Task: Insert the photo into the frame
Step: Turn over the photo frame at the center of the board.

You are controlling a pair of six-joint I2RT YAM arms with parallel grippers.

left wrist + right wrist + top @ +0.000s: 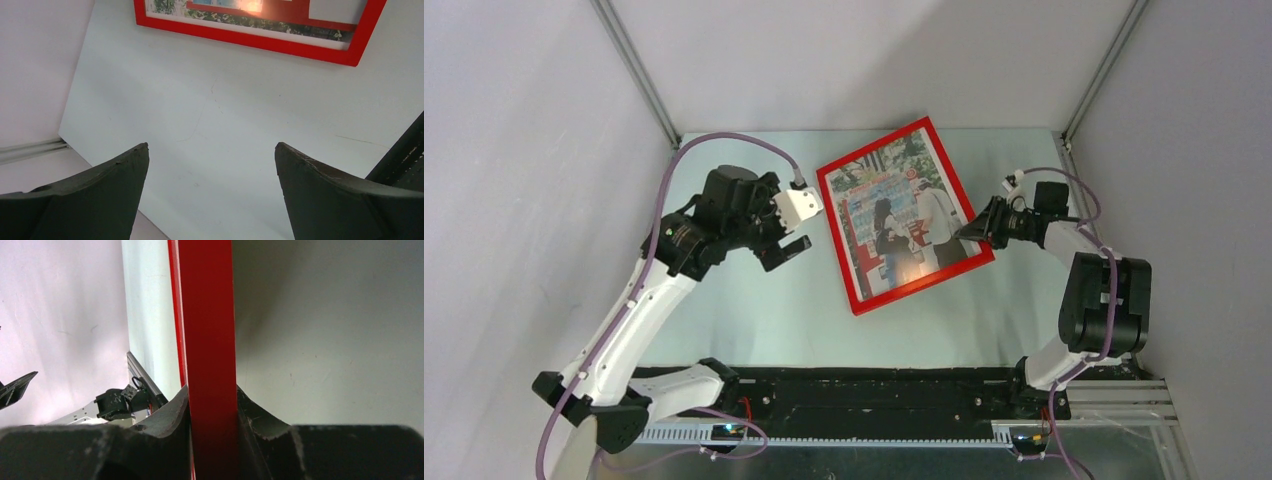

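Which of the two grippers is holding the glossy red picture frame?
The right gripper, shut on the edge of the thin red rectangular frame; the left gripper hangs open, touching nothing.

Photo (902, 215) inside frame (924, 281) on table (754, 320)

- Top view was bright and evenly lit, with soft shadows.
- A warm glare washed the photo (251, 6) in the left wrist view.
- Close to the right wrist lens, the frame (209, 365) was blurred.
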